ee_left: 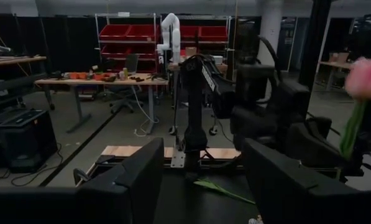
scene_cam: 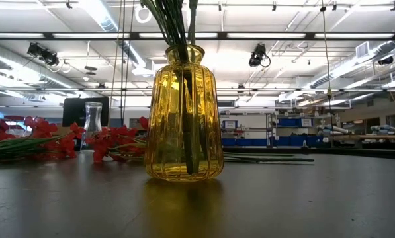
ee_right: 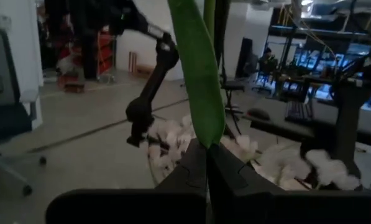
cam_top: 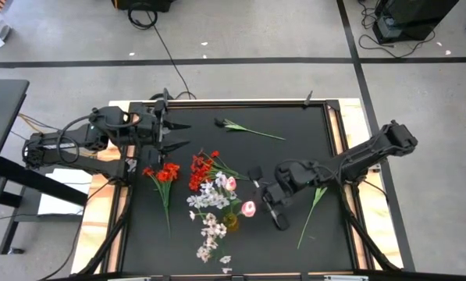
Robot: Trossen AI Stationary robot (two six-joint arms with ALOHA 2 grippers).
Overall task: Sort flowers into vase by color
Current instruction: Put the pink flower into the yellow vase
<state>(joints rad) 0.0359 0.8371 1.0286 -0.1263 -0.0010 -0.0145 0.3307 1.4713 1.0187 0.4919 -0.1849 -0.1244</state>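
We see two arms built of dark, nearly black links with rounded joint housings, each ending in a two-finger gripper. On the left arm [cam_top: 84, 140] thin cables loop out from the rear joints, with reddish and pale wires trailing near the base, and a small white marking sits on the lower link. The left gripper [cam_top: 179, 134] has long, tapering black fingers [ee_left: 132, 183] that show as broad, flat, matte slabs with squared edges in its wrist view. The right arm [cam_top: 365, 156] is made of chunky, blocky dark segments. The right gripper [cam_top: 268, 199] carries black fingers [ee_right: 191, 171] that narrow to angled, wedge-shaped tips, mounted on a wide dark crossbar
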